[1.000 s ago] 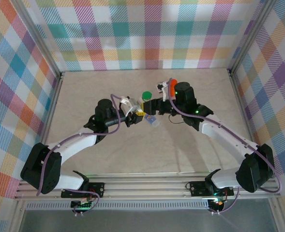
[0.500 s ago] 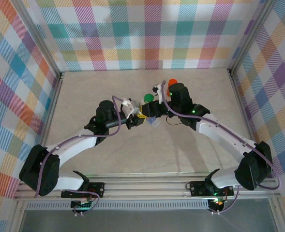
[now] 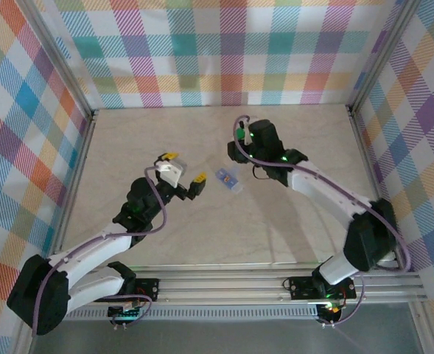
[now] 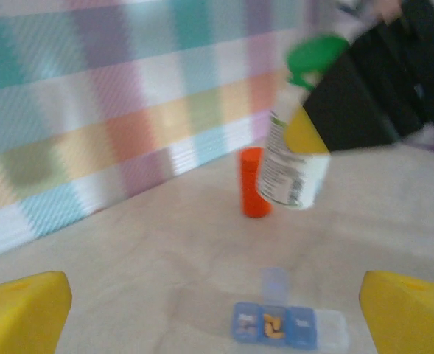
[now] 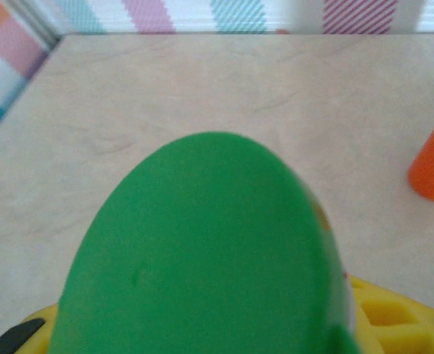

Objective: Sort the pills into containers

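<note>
Left pincer [image 3: 185,168]: spread wide apart, with nothing held between the yellow fingertips [image 4: 21,313] (one is seen at each lower corner of its wrist view).
Right pincer [image 3: 236,153]: clamped on the bottle [image 4: 294,158], which is held tilted, clear of the bench [image 3: 290,228].
Bottle: white and labelled, seen ahead of the left pincer, above and to the right. Its green cap [image 5: 202,251] is pressed close to the right wrist camera, with yellow fingers seen beneath it.
Pill box [image 3: 228,179]: blue, laid flat on the bench just ahead of the left pincer, between the two pincers.
Pills [image 4: 273,324]: orange ones are seen in one middle compartment (the other compartments are too blurred to tell).
Orange vial [image 4: 254,182]: stood upright on the bench beyond the pill box from the left pincer, apart from the bottle.
</note>
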Tool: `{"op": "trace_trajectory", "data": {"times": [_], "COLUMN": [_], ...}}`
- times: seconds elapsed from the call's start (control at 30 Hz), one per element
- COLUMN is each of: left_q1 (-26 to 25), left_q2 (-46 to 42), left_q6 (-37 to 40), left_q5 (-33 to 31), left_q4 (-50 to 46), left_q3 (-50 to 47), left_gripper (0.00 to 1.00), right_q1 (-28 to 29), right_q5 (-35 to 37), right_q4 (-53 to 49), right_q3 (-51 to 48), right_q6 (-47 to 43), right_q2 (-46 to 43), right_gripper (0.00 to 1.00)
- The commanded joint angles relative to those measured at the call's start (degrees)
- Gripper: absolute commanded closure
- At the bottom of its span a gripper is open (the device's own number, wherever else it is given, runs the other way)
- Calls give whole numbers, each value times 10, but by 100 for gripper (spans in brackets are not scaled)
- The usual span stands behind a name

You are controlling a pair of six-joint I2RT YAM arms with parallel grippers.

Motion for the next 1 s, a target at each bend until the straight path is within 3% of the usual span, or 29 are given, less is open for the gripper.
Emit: {"op": "trace_trajectory", "data": {"times": [0.0, 0.07, 0.17, 0.4, 0.63, 0.97], "left_q1": [31, 71, 101, 108, 108, 107], "left_q2": [-39, -38, -51, -21, 18, 78], "left_q6": [-196, -276, -353, -332, -354, -369], "left_q5": [-193, -181, -192, -146, -151, -117], "left_q4": [-103, -185, -170, -218, -195, -194], "left_q3": [52, 83, 47, 78, 75, 111], "left_gripper": [0, 0, 0, 0, 0, 0], "right_q1": [-12, -20, -28, -29, -28, -28], "right_q5": [59, 66, 67, 64, 37, -10], "right_q4": [39, 44, 42, 9, -2, -19], "right_q3": [50, 93, 162, 288, 330, 339], "right_q6": [-34, -32, -30, -20, 17, 36], "right_q2": [81, 139, 221, 361, 415, 427], "right_gripper": [64, 64, 65, 65, 63, 39]}}
